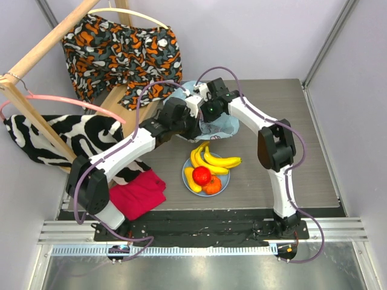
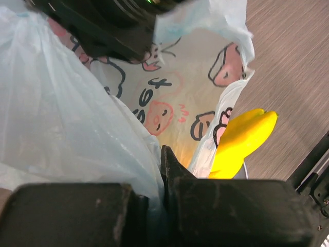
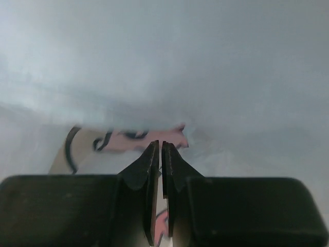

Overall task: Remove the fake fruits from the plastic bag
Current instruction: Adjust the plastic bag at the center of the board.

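The light-blue plastic bag (image 1: pixel 222 125) is held up by my left gripper behind the plate. My left gripper (image 1: pixel 195 128) is shut on a fold of the bag film (image 2: pixel 61 113); its fingertips (image 2: pixel 169 159) pinch the sheet. My right gripper (image 1: pixel 208 115) is shut but empty, reaching into the bag (image 3: pixel 164 62). The yellow banana bunch (image 1: pixel 214 158), red fruit (image 1: pixel 202 175), ribbed orange fruit (image 1: pixel 212 185) and oblong yellow piece (image 1: pixel 191 179) lie on the round light-blue plate (image 1: pixel 225 183). A banana tip (image 2: pixel 241 141) shows below the bag. The green fruit is not visible.
A wooden rack (image 1: pixel 42 51) with an orange patterned cloth (image 1: pixel 121 51), a pink hanger (image 1: pixel 66 99) and a zebra cloth (image 1: pixel 72 136) stands at the left. A red cloth (image 1: pixel 138 193) lies at the front left. The right arm's black body (image 2: pixel 103 20) is just above the bag.
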You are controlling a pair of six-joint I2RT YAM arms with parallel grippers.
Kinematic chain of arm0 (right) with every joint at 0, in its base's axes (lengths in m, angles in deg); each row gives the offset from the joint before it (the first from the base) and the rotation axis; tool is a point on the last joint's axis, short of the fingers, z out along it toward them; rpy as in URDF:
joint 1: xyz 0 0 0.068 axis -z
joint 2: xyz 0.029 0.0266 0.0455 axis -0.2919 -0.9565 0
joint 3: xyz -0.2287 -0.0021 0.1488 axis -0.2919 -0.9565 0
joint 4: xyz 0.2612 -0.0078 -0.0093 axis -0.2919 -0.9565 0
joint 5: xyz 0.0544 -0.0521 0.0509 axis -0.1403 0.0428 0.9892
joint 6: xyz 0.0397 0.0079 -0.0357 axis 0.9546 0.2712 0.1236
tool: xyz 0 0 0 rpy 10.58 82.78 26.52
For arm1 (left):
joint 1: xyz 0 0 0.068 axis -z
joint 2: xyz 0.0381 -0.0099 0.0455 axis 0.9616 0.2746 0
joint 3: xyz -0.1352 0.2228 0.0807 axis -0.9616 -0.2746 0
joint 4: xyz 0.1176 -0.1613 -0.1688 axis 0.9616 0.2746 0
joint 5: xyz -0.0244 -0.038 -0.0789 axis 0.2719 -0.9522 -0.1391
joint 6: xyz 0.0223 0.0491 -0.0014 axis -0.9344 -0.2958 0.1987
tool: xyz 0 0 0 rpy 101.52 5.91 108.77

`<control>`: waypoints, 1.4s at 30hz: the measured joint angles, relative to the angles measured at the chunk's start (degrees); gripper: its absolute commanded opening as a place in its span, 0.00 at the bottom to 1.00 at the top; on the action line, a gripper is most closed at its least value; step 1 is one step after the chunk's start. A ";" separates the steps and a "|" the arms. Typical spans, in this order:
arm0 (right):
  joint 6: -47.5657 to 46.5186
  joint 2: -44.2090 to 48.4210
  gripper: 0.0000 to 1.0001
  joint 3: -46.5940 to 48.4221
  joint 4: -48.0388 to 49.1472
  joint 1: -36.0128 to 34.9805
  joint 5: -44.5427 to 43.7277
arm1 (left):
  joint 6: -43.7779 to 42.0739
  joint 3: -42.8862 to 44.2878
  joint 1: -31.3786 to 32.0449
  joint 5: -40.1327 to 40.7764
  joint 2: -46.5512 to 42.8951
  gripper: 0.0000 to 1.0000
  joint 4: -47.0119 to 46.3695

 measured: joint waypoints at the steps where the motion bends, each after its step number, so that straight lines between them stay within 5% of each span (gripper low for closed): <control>1: 0.33 -1.51 0.14 1.55 0.20 0.15 -0.39 | 0.09 -0.68 0.00 0.02 -0.37 0.00 -0.13; 16: -5.25 -5.88 0.12 6.25 9.07 3.45 -24.00 | 0.24 -8.57 0.00 -0.07 -4.96 0.00 -0.20; 25: -9.94 2.91 0.08 -12.15 14.25 5.51 -35.19 | -0.35 -9.29 0.00 0.79 -5.07 0.00 -0.87; 31: -9.46 18.93 0.11 -28.72 12.37 6.03 -33.99 | -1.68 -9.40 0.00 1.44 -5.07 0.00 -1.60; 37: -8.33 28.63 0.32 -29.53 10.43 6.08 -26.93 | -2.01 -9.07 0.79 1.66 -4.79 0.00 -1.99; 42: -9.20 29.07 0.34 -26.86 6.82 5.73 -16.68 | -3.02 -8.44 2.60 1.64 -4.28 0.00 -2.14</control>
